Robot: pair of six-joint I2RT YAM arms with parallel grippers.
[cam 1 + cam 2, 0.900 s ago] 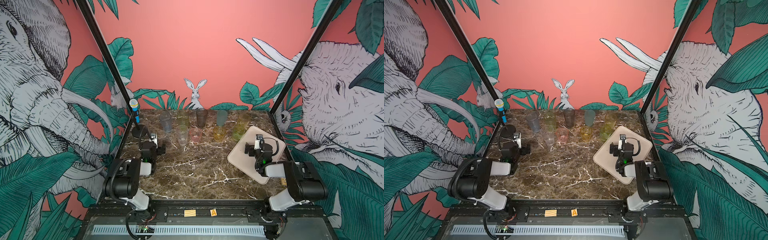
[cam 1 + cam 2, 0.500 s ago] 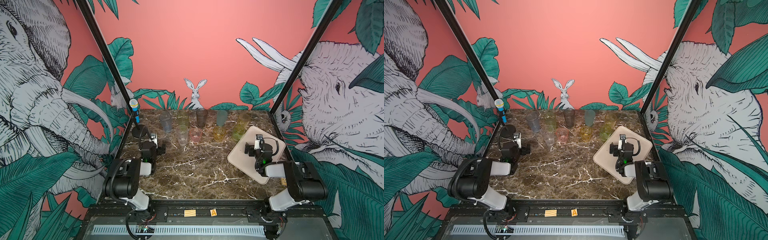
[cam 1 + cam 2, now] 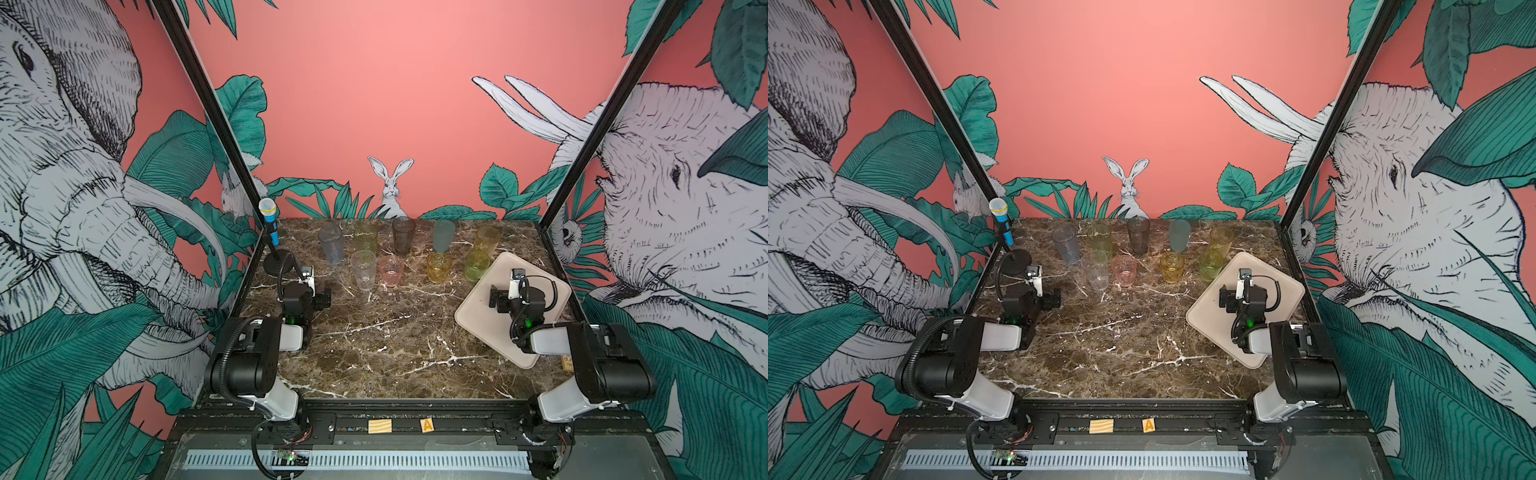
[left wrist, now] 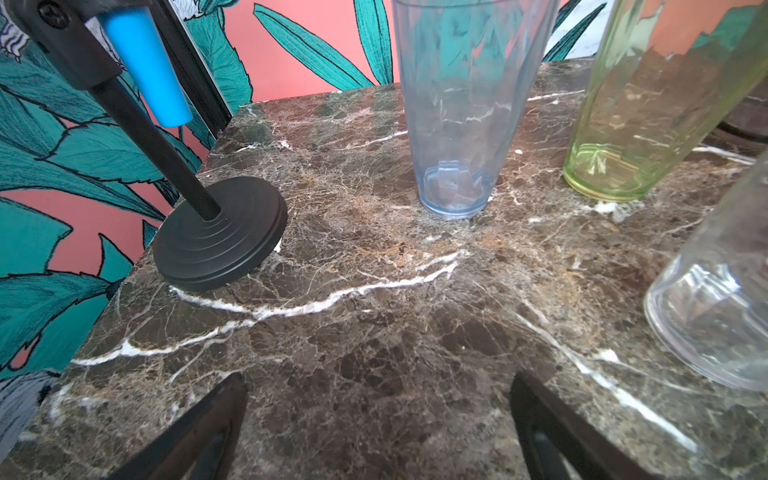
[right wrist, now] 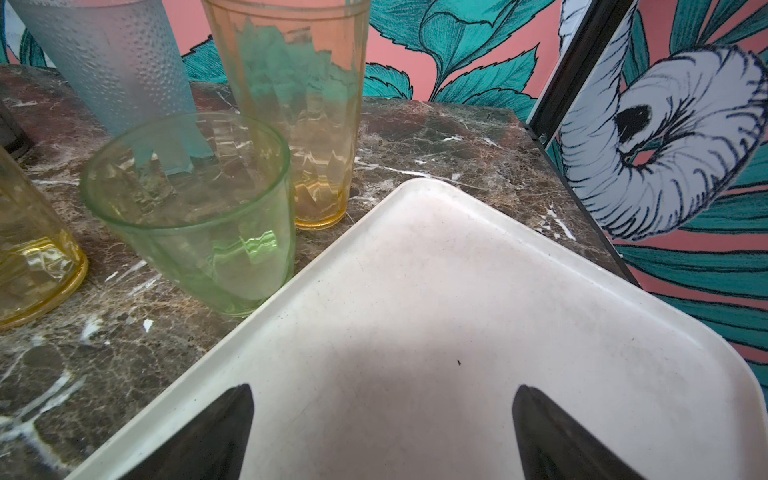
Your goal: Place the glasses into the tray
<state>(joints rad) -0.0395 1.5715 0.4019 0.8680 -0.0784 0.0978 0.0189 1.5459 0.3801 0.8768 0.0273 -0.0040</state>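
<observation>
Nothing has moved | both my jaws spread wide, holding nothing | nine glasses (image 3: 403, 235) wait on table (image 3: 395, 332), tray (image 3: 478, 320) bare | I've not started.

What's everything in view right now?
Table: one, brown marble, work surface.
Tray: one, cream, table's right.
Back glasses: five; grey-blue, tall green, smoky, teal, amber; table's far edge.
Front glasses: four; clear, pink, yellow, short green; just nearer, outside tray.
Microphone: one, blue, black stand, far-left corner.
Block: one, pale wood, front rail.
Tile: one, orange, lettered A, beside block.
Left gripper: one, black, open, over bare table.
Right gripper: one, black, open, over tray.
</observation>
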